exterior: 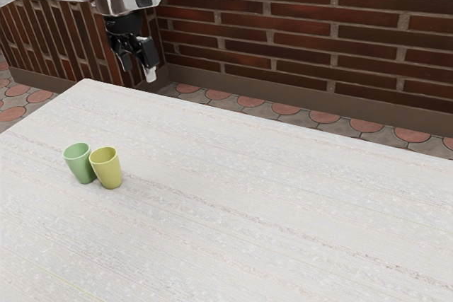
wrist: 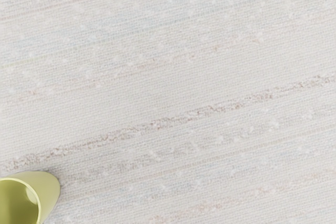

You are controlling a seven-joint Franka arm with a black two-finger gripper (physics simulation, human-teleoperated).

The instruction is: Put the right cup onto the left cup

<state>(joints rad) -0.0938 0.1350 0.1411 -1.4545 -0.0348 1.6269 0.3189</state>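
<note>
High above the table's far edge, at the exterior view's upper left, my gripper hangs open, its two fingers apart with nothing between them. A green cup and a yellow cup stand upright side by side on the table; the yellow one is toward the exterior view's right. They look very close together, and I cannot tell if they touch. In the wrist view, part of the yellow cup appears at the corner, its hollow inside visible.
The pale, woven-looking tabletop stretches from the cups toward the exterior view's right. Beyond its far edge are a tiled floor and a brick wall, with a slatted brown panel behind the arm.
</note>
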